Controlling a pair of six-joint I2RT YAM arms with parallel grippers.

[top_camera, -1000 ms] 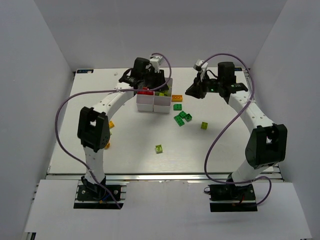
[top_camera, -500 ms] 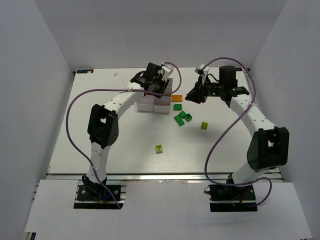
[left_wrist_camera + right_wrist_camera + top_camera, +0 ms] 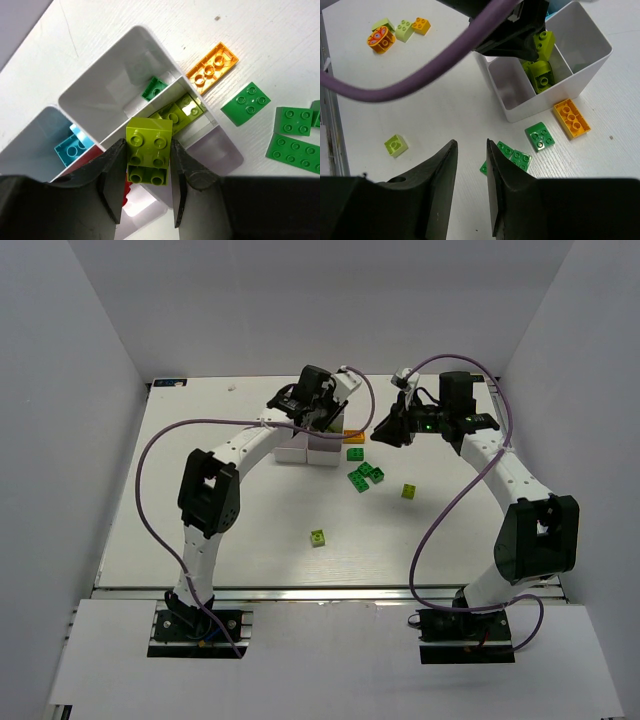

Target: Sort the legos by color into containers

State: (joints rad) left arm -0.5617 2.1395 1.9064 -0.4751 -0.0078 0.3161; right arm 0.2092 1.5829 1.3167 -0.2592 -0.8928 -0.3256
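White walls enclose a matte white table. Item one: tray, white plastic with thin stiff walls and square open-topped compartments. One compartment holds stored lime bricks, its neighbour a dark green brick, and another a light blue brick. Item two: lime brick, a two-by-two studded block, clamped by its two flat opposite sides in the left gripper. It hangs over the tray's compartment of stored lime bricks; its height above the rim cannot be told. Handling, as judged: it is light, rigid and not fragile, with hard glossy walls that are likely slippery. The plain side faces below the studs are the place to pinch, squarely, so it does not twist out. Item three: orange plate, flat with round studs, on the table just beside the tray. Item four: green bricks, sharp-edged and shiny, lying near the tray past the orange plate. Item five: loose lime bricks, well apart from the tray. Item six: right gripper, its fingers slightly apart and holding nothing, hovering above the table near the green bricks.
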